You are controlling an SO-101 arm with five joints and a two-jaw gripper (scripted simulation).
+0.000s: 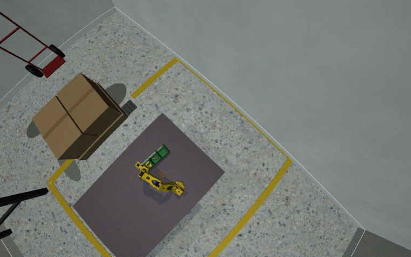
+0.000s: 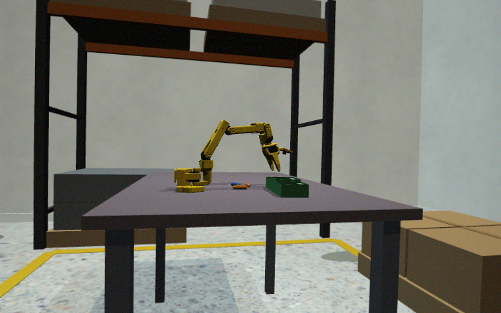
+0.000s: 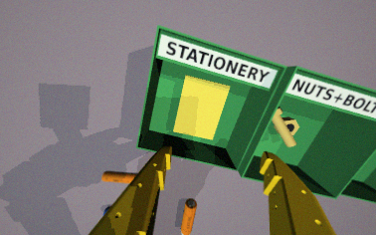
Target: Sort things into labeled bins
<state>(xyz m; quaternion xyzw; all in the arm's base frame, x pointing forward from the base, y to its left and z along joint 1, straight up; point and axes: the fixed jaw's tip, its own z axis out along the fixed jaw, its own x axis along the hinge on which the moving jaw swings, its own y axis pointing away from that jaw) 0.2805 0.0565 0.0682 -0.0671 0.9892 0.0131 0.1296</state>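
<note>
My gripper [image 3: 217,153] [image 2: 275,170] is open and empty above the front of the joined green bins [image 2: 294,190]. A flat yellow block [image 3: 201,107] lies in the STATIONERY bin [image 3: 150,95]. A tan bolt-like piece [image 3: 282,128] with a hexagonal part lies in the NUTS+BOLTS bin [image 3: 340,97]. A third bin [image 1: 162,149] is joined beyond it; its label is not readable. One orange cylinder [image 3: 189,216] [image 2: 239,187] lies on the table near the bins. Another orange piece [image 3: 118,177] [image 2: 248,185] and a blue piece [image 3: 106,210] [image 2: 234,183] lie there too, the blue one mostly hidden by a finger in the wrist view.
The arm's base [image 2: 190,189] [image 1: 178,188] stands on the purple-grey table [image 1: 111,210] [image 2: 205,209], with the loose pieces between it and the bins. Cardboard boxes [image 1: 79,111] and a tall rack [image 2: 328,116] stand off the table.
</note>
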